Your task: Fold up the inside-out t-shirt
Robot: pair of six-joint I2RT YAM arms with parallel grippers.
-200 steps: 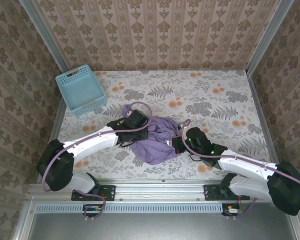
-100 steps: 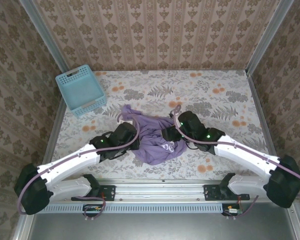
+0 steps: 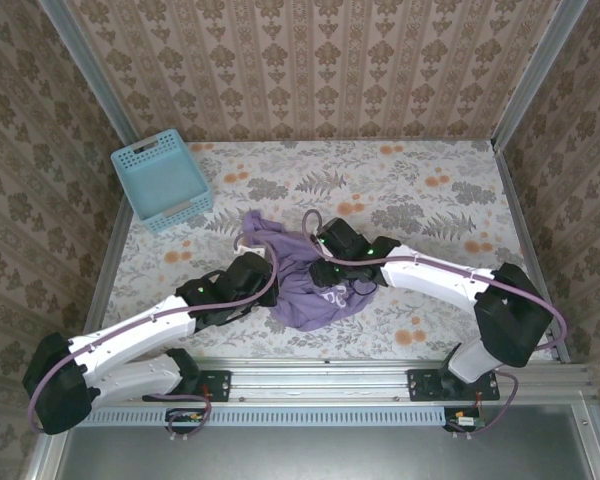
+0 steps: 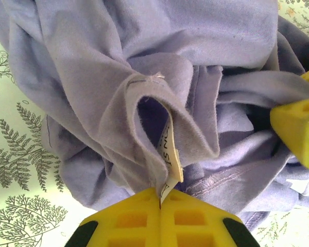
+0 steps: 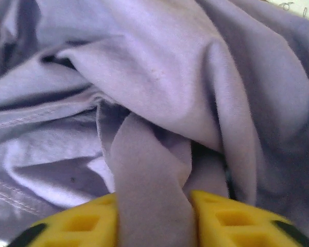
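The inside-out t-shirt lies crumpled in a lavender heap near the front middle of the table, with a bit of white lettering showing. My left gripper is at the heap's left edge. In the left wrist view the left gripper is shut on a fold of the t-shirt together with its white neck label. My right gripper presses into the heap from the right. The right gripper is closing on a thick band of the t-shirt that fills the gap between its yellow fingers.
A light-blue lattice basket stands at the back left of the table. Patterned walls close in the table on three sides, and a metal rail runs along the near edge. One yellow finger of the right gripper shows at the right edge of the left wrist view.
The left gripper pulled its fold back toward the near left. The right gripper moved left and forward onto the heap, opened, and began closing on a band of cloth.
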